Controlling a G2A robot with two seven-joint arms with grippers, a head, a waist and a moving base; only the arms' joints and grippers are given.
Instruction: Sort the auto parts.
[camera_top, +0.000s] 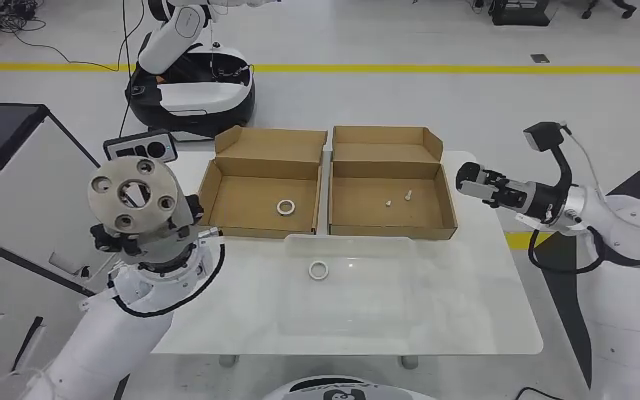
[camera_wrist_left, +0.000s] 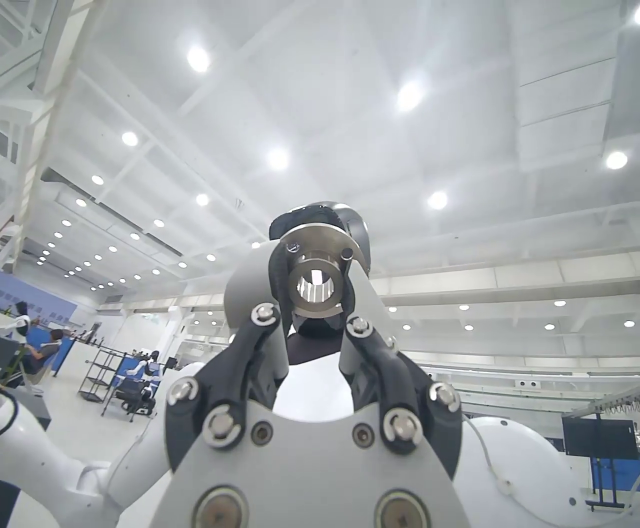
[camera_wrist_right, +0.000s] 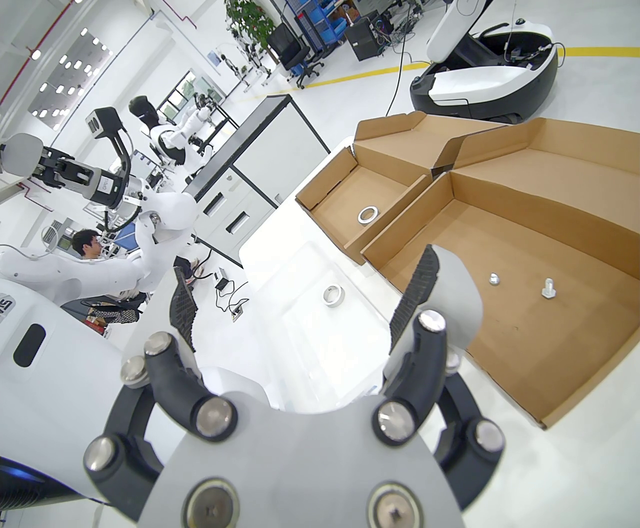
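Observation:
My left gripper (camera_wrist_left: 315, 287) is shut on a round metal flange hub (camera_wrist_left: 316, 295) and points up at the ceiling. In the top view the flange (camera_top: 131, 194) is held high beside the table's left edge. A silver ring (camera_top: 319, 270) lies in the clear tray (camera_top: 350, 241) on the white table. Another ring (camera_top: 286, 208) lies in the left cardboard box (camera_top: 228, 195). Two small bolts (camera_top: 408, 194) lie in the right cardboard box (camera_top: 432, 215). My right gripper (camera_top: 466, 185) hovers open by the right box's outer wall, nothing between its fingers (camera_wrist_right: 420, 295).
The two boxes stand side by side at the table's far edge, lids folded back. A grey cabinet (camera_wrist_right: 260, 165) stands left of the table, with a black device (camera_top: 140, 148) near the table's far left corner. Another robot's base (camera_top: 195, 95) is parked on the floor behind the boxes.

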